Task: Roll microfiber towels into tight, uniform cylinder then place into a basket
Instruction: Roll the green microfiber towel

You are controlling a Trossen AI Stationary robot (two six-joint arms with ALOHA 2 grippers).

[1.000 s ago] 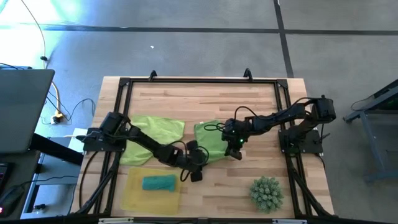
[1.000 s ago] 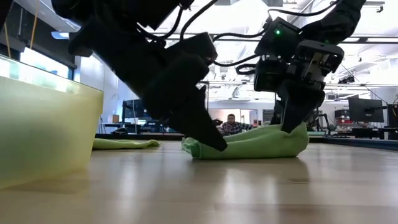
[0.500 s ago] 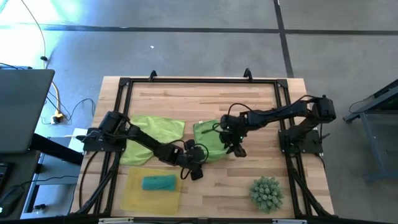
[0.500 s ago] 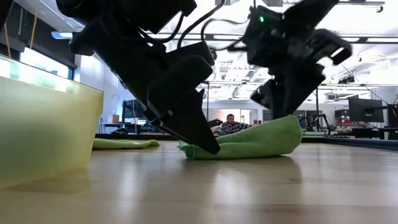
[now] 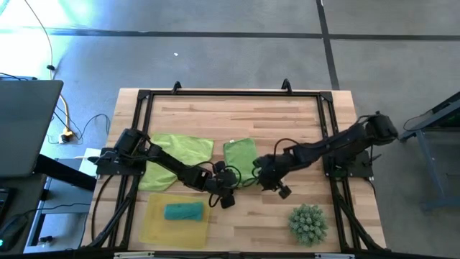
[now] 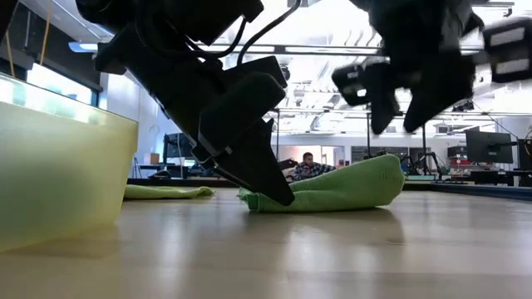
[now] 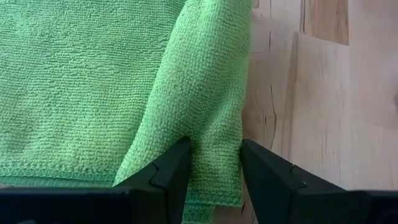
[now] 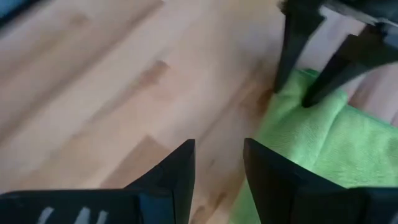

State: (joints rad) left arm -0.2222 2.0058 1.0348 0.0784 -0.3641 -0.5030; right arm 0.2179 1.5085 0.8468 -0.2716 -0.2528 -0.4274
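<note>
A green towel (image 5: pixel 241 160) lies folded on the wooden table's middle, its near edge turned up into a thick fold (image 6: pixel 349 189). My left gripper (image 5: pixel 228 185) (image 7: pixel 214 144) is shut on that fold's left end. My right gripper (image 5: pixel 275 185) (image 6: pixel 401 112) (image 8: pixel 219 146) hangs open above the table just right of the towel, with nothing between its fingers. A second green towel (image 5: pixel 176 152) lies spread flat at the left, partly under my left arm. The yellow basket (image 5: pixel 152 223) stands at the near left, with a teal rolled towel (image 5: pixel 183 211) lying in it. My left gripper pinches the towel's thick fold (image 7: pixel 214 127) between its two fingers, at the fold's left end. The fingers (image 6: pixel 274 187) slant down from the table's left and stand one on each side of the fold. The towel lies on the table, slack.
A spiky green plant (image 5: pixel 309 223) stands at the near right. A black frame (image 5: pixel 230 93) runs around the tabletop. The basket's wall (image 6: pixel 58 174) rises close at the left of the low view. Bare wood lies between the towel and the near edge.
My right gripper has opened and let go of the towel's right end. It has risen and swung toward the table's near edge while rolling about its own axis. The towel's right end has stayed on the table as a rounded hump.
</note>
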